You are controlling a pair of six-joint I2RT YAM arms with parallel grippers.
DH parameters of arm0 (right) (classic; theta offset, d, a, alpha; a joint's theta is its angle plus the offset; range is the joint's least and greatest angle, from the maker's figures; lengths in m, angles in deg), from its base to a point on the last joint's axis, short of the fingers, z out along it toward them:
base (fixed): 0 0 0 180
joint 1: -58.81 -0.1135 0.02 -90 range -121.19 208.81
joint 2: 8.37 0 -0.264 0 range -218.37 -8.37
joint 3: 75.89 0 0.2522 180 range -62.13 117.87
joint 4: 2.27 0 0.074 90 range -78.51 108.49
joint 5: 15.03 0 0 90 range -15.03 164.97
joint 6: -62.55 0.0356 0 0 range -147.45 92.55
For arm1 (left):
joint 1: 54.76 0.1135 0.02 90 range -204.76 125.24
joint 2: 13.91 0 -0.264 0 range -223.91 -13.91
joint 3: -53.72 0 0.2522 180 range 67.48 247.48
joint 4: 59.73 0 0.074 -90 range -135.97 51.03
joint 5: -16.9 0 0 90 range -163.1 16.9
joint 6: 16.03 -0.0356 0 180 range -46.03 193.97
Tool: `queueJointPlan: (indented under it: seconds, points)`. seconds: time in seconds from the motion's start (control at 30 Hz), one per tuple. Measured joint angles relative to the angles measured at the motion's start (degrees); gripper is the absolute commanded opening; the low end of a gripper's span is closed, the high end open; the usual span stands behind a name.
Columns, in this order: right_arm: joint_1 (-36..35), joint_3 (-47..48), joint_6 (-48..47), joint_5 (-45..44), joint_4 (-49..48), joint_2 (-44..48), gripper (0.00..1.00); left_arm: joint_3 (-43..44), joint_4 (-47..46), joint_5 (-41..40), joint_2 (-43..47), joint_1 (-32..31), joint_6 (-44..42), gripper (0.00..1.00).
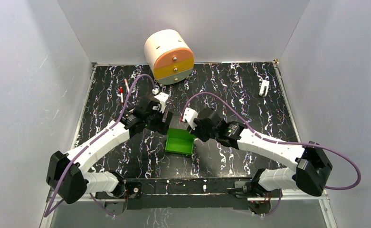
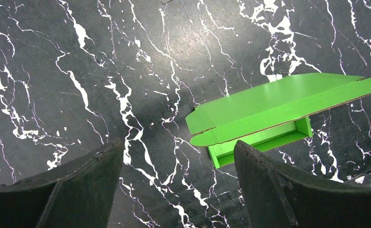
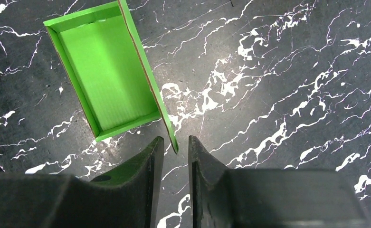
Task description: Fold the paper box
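Just ahead of the arm bases, at the middle of the surface [image 1: 250,95], the paper box [image 1: 180,142] lies as an open green tray with one long flap standing up along its side. The right end effector [image 3: 176,138] is the nearer of the two. Its jaws are almost together with a slim gap, and the flap's near corner sits right at that gap. The card looks clear of both sides, so nothing is pinched. From it the tray lies toward 11 o'clock, its long axis running 11 to 5. A little farther out, the left end effector [image 2: 178,145] is spread wide and empty over bare surface, with the box off at 2 o'clock and apart from it. The next fold likely depends on the right arm catching that flap edge and swinging it over the tray toward 8 o'clock.
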Motion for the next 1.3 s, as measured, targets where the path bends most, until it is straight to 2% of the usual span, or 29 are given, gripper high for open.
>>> queueJointPlan:
  seconds: [0.13,0.73,1.3]
  points:
    - [0.5,-0.3,0.6,0.3,-1.0,0.0,0.27,0.5,0.1,1.6,-1.6,0.6,-0.9,0.74]
    - [1.2,-1.4,0.7,2.8,-3.0,-1.1,0.24,2.2,0.8,7.7,-5.5,1.0,-3.0,0.55]
    - [1.6,-6.0,1.3,2.9,-7.4,-1.1,0.2,2.2,1.8,8.0,-7.1,1.0,-3.2,0.51]
